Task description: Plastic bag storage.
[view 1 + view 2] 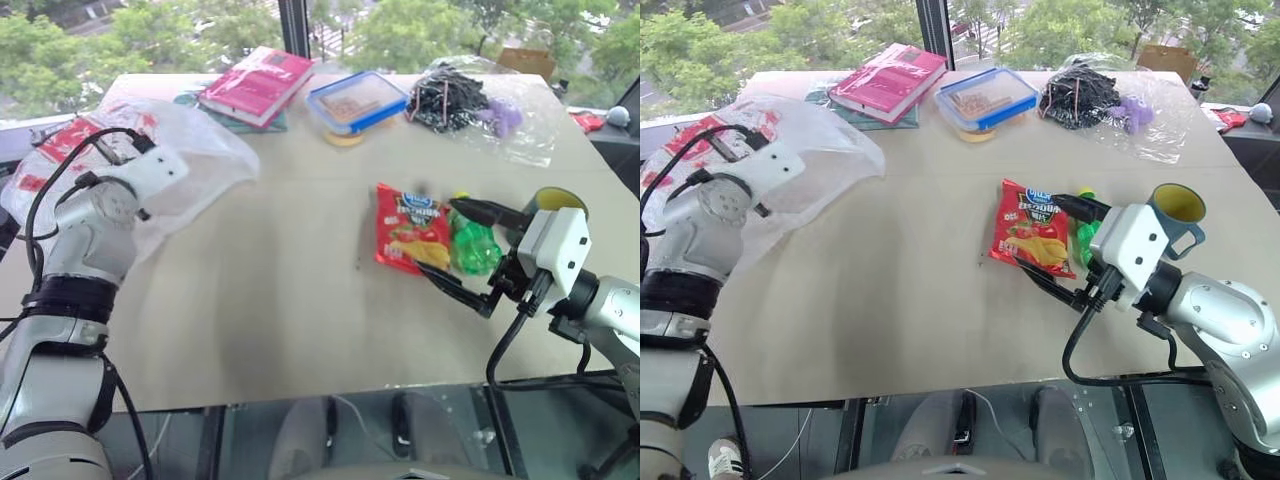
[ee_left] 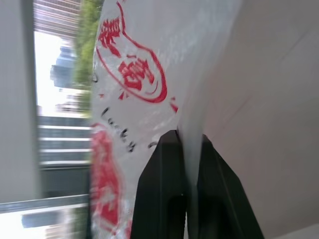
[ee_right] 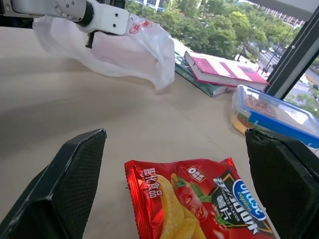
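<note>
Left gripper (image 2: 183, 149): jaws closed, pinching the thin translucent white plastic bag with red logos (image 1: 205, 160), upper left of the head view, lifted off the beige table (image 1: 280, 300). Right gripper (image 1: 462, 250): jaws wide apart over the red crisp packet (image 3: 199, 204), centre right.

Daylight is pouring in from the windows behind the table (image 1: 300, 300), lighting it evenly and casting only soft shadows. The plastic bag (image 2: 134, 99) is blurring in the left wrist view.

Beige table (image 1: 300, 300) by big windows (image 1: 180, 25), green trees outside, daylight.
</note>
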Action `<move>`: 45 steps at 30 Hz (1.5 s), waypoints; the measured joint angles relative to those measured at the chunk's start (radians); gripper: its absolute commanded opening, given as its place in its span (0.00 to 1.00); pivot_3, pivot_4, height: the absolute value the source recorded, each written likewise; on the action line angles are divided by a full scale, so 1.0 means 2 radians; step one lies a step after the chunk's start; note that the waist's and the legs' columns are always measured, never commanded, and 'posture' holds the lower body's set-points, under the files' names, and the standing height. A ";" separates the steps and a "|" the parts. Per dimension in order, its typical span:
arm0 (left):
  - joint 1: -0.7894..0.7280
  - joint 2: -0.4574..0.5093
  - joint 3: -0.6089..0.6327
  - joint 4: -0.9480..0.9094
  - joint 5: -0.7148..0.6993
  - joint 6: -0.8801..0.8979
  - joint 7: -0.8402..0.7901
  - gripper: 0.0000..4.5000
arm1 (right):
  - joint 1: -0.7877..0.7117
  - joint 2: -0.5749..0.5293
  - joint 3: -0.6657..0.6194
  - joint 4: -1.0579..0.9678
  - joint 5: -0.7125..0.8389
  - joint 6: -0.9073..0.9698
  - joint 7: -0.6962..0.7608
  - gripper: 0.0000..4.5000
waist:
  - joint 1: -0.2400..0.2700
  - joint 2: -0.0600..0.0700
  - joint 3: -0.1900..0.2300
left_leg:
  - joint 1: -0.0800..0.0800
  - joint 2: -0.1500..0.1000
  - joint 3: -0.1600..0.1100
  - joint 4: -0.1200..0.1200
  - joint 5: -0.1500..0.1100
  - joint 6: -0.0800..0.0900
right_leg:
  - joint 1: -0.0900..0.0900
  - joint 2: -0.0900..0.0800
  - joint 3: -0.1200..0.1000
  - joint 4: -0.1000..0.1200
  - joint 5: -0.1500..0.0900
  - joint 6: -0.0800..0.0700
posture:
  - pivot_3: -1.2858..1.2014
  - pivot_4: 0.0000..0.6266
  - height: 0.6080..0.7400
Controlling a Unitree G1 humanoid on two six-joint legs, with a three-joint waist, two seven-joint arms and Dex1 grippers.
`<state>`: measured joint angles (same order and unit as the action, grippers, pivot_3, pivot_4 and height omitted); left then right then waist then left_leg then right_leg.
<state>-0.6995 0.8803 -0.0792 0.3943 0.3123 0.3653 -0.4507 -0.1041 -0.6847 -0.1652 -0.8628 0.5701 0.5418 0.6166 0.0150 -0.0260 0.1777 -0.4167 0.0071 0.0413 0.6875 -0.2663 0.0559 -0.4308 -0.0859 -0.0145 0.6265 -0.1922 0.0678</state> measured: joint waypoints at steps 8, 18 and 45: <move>0.037 -0.041 0.061 -0.219 -0.188 0.198 -0.140 0.01 | 0.005 0.000 0.001 0.004 -0.006 -0.001 0.001 1.00 | -0.003 0.000 0.000 | 0.001 0.000 0.000 0.000 0.000 0.000 | 0.000 0.001 0.001 0.001 0.000 0.000 | 0.52 0.24 1.00; -0.028 -0.091 0.120 -0.282 -0.288 0.399 -0.106 0.01 | -0.002 -0.018 0.027 0.012 -0.041 0.002 -0.009 1.00 | -0.002 0.000 0.000 | 0.001 -0.001 -0.001 0.001 0.000 0.000 | 0.001 0.001 0.001 0.002 0.000 0.000 | 0.52 0.24 1.00; -0.057 -0.092 0.112 -0.257 -0.308 0.392 -0.046 0.00 | -0.108 -0.018 0.295 0.201 -0.433 -0.025 -0.062 0.01 | -0.002 0.000 0.000 | 0.001 -0.001 -0.001 0.001 0.001 -0.001 | 0.000 0.001 0.001 0.002 0.000 0.000 | 0.52 0.24 1.00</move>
<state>-0.8126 0.6967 0.1449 -0.1203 -0.3033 1.1500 -0.5425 -0.3199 -0.7206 0.4251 -0.4607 -0.2969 0.4918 0.4931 0.0103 -0.0266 0.1772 -0.4154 0.0047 0.0398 0.6902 -0.2646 0.0533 -0.4304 -0.0830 -0.0124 0.6298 -0.1922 0.0675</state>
